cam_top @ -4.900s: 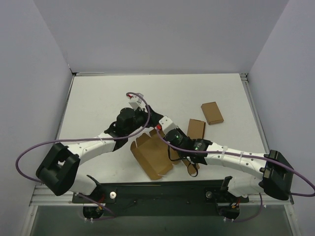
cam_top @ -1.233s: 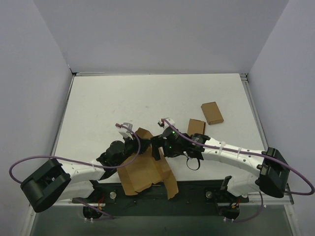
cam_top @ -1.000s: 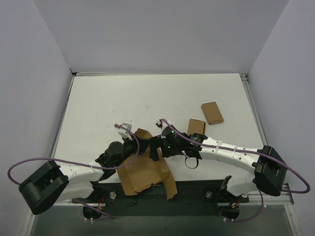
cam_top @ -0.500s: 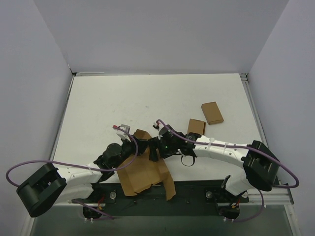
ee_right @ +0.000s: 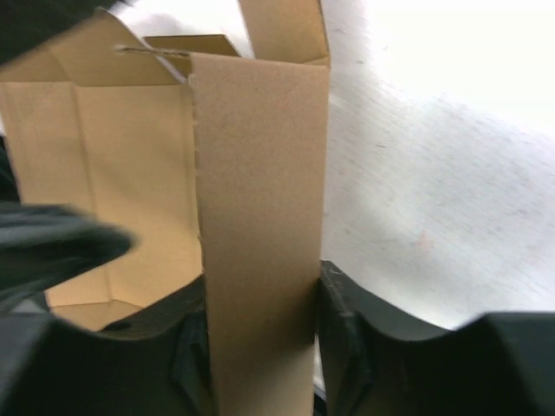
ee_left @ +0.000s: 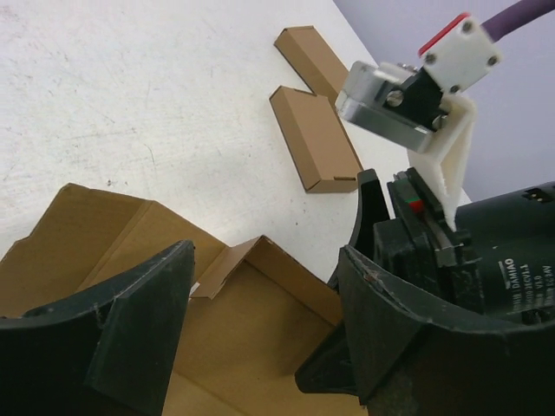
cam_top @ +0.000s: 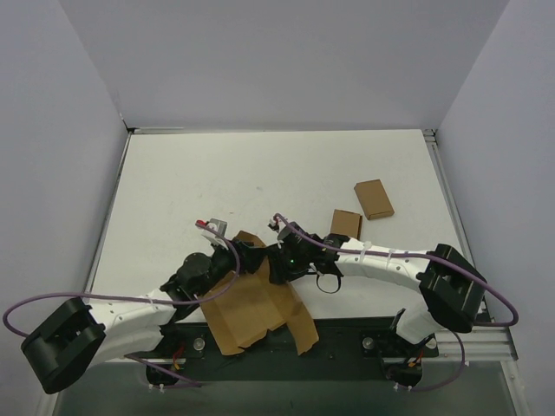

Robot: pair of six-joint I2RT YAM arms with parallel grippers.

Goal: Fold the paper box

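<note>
— Top view first: where is the box [cam_top: 256, 308]?
— At the near edge of the table [cam_top: 260, 165], overhanging the rail [cam_top: 347, 334] between the arm bases. Its long axis runs roughly near to far. At the far end a flap points away, between the left gripper [cam_top: 243, 257] and the right gripper [cam_top: 274, 267].
— And the fingers?
— Too hidden from up there.
— Left wrist?
— The fingers [ee_left: 139, 321] stand wide apart, and the box's open inside shows between them. They pinch nothing. Two small boxes [ee_left: 316, 139] lie flat beyond, well apart from it.
— Right wrist?
— A long strip of the box runs lengthwise up the frame, between the fingers [ee_right: 347, 338]. They flank both its edges, but I cannot tell whether they press it.
</note>
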